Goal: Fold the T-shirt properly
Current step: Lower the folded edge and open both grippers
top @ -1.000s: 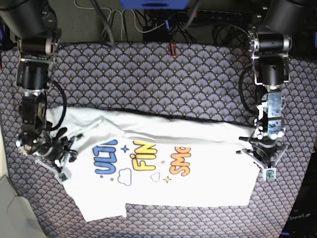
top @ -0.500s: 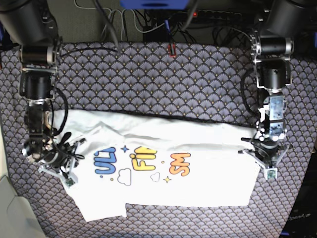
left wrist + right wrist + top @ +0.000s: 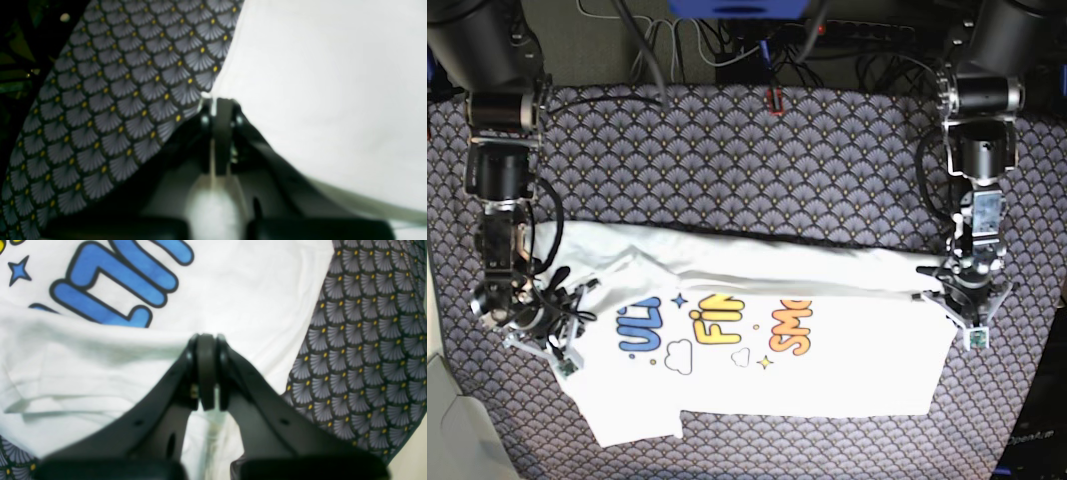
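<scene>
Large white printed cotton T-shirt (image 3: 757,340) lies spread on the fan-patterned grey cloth (image 3: 727,160). My left gripper (image 3: 218,103) and right gripper (image 3: 206,340) are both clamped on its far edge. Since a second ago that edge has crept toward the lettering: fold underway, early.

T-shirt (image 3: 757,340): white, lay spread across a scallop-patterned cloth (image 3: 747,160), print side up, showing blue, yellow and orange lettering with clouds and stars. Far edge folded over towards the print, its fold line running across the shirt just above the letters. Right gripper (image 3: 555,340): low at the shirt's sleeve end. Left gripper (image 3: 967,318): low at the opposite edge. Jaws shut on both. Cables (image 3: 727,40): tangled beyond the cloth's far edge.
</scene>
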{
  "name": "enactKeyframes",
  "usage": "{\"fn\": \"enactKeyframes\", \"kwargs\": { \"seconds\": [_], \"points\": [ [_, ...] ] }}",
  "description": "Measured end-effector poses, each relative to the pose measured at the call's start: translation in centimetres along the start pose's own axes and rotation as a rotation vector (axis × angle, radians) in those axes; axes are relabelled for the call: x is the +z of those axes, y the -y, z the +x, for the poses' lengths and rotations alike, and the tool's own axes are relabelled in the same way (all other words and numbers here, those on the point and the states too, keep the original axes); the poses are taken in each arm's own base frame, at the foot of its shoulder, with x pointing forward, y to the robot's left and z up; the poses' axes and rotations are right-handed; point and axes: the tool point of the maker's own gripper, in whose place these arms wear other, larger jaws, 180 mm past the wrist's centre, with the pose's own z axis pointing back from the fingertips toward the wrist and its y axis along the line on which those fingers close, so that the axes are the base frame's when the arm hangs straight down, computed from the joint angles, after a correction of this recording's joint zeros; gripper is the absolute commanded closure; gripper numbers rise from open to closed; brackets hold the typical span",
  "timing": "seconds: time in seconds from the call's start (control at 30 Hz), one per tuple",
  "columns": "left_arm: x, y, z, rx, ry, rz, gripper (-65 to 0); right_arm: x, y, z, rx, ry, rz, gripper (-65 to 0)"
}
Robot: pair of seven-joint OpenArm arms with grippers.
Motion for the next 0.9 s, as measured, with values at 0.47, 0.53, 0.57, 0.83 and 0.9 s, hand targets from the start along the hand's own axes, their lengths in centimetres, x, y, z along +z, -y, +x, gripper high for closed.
{"fn": "enactKeyframes", "kwargs": {
  "seconds": [0.47,0.53,0.57,0.83,0.9],
  "points": [
    [0.0,-1.3,0.3,-0.007,0.008,0.019,-1.0,0.2,0.5,0.9,0.000,0.035,-0.008,0.0],
    [0.0,-1.3,0.3,-0.006,0.009,0.019,-1.0,0.0,0.5,0.8,-0.006,0.033,-0.003,0.0],
    [0.0,-1.3,0.3,-0.007,0.010,0.019,-1.0,-0.2,0.6,0.4,-0.019,0.022,-0.004,0.0],
    [-0.1,-1.0,0.6,-0.004,0.009,0.015,-1.4,-0.7,1.5,-1.7,-0.080,0.017,-0.013,0.0],
    [-0.2,-1.0,1.1,-0.002,0.020,0.015,-1.4,-0.5,1.9,-1.8,-0.081,0.016,-0.020,-0.1]
  ]
}}
